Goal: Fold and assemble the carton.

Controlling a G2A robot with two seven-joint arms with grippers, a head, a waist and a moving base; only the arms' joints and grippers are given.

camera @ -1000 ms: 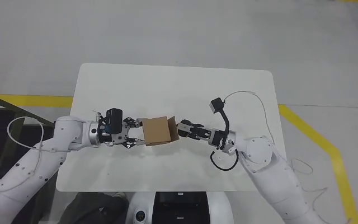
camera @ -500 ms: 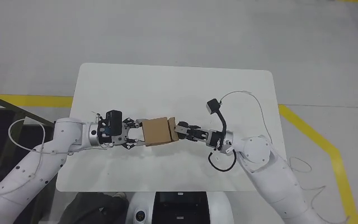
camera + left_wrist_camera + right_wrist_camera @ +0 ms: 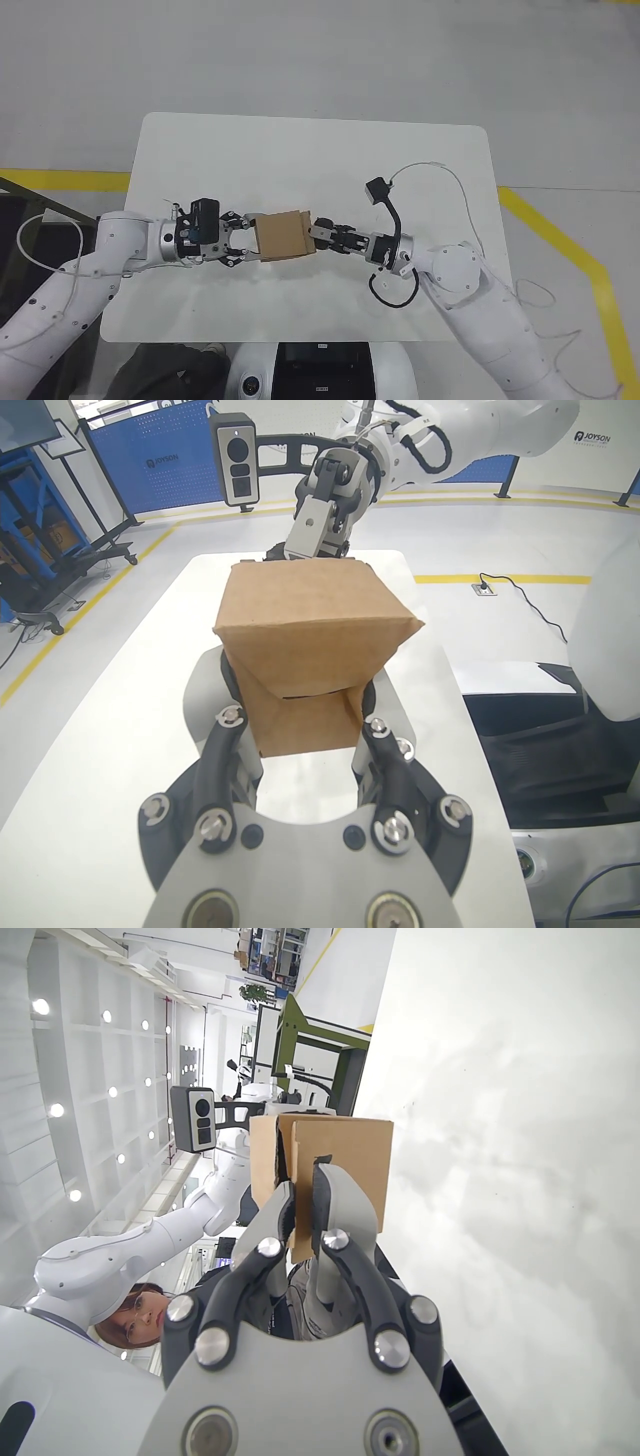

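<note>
Over the near half of the desk [image 3: 400, 160], carton [image 3: 280, 236] gripped from both ends: left end effector [image 3: 305, 725] closed across one end, right end effector [image 3: 302, 1208] pinched on the opposite flap [image 3: 340, 1168]. Best to press that flap flush and square, bracing left, without crushing walls.

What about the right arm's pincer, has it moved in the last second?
Yes. The right pincer, gripping a flap of the carton, slid a little toward the left edge of the table, pressing that flap closed.
</note>
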